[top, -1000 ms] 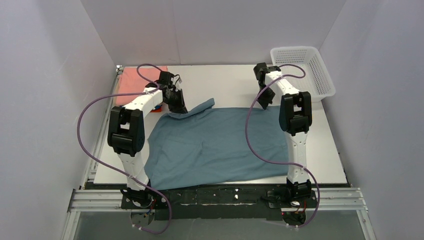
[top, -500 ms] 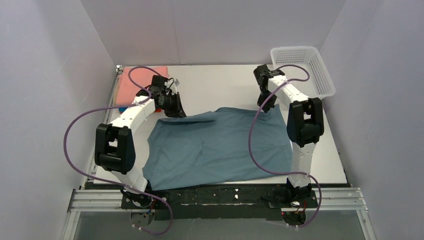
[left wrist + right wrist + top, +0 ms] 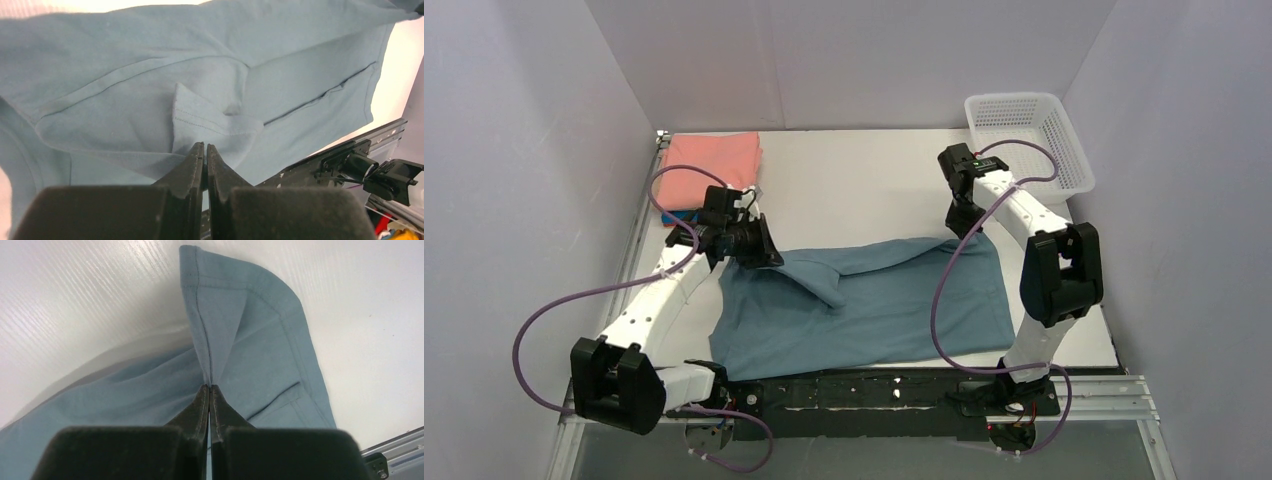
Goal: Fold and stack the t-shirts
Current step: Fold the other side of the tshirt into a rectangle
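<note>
The dusty blue-grey t-shirt [image 3: 874,305] lies across the middle of the table, its far edge lifted and folding toward the near side. My left gripper [image 3: 759,250] is shut on its far left edge; the left wrist view shows the cloth [image 3: 150,90] pinched between my fingers [image 3: 205,146]. My right gripper [image 3: 969,222] is shut on the far right edge, the hem [image 3: 235,330] clamped at my fingertips [image 3: 210,387]. A folded salmon-pink shirt [image 3: 709,165] lies at the back left, with a bright blue one [image 3: 676,216] showing under it.
A white mesh basket [image 3: 1029,135] stands at the back right corner. White walls close in the table on three sides. A black rail [image 3: 864,388] runs along the near edge by the arm bases.
Both grippers have pulled the shirt's far edge toward the near side, the left arm swinging far down and left. The shirt now covers less of the table, and the pink shirt is uncovered.
</note>
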`<state>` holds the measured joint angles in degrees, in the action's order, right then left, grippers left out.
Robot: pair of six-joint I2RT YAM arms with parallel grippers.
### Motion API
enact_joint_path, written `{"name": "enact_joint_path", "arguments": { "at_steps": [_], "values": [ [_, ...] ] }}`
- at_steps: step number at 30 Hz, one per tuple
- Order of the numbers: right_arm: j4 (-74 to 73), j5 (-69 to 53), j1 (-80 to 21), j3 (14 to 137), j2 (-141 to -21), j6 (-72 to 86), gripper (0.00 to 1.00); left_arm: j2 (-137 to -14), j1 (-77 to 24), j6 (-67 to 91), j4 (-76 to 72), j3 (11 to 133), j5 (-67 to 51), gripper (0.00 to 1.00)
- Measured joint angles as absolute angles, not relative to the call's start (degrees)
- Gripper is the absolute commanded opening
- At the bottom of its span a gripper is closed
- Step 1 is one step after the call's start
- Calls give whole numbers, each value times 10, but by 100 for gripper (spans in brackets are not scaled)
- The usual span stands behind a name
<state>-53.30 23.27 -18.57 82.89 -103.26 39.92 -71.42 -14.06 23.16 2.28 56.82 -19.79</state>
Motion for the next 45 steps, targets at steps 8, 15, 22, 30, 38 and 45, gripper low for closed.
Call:
{"name": "enact_joint_path", "arguments": {
  "at_steps": [8,15,22,30,38,45],
  "values": [
    [-530,240,-186,815,-999,375,1,-627,-147,292,80,526,-150,0],
    [-523,243,-186,770,-971,362,4,-536,-152,336,133,469,-125,0],
    [-493,235,-190,665,-918,363,32,-508,-157,375,188,397,-129,37],
    [-537,265,-193,541,-830,435,61,-460,-162,403,297,376,-145,98],
    [-551,281,-192,535,-694,454,68,-485,-164,403,297,447,-142,98],
    [-382,108,-190,569,-747,354,67,-638,-164,424,180,455,-142,98]
  ]
}}
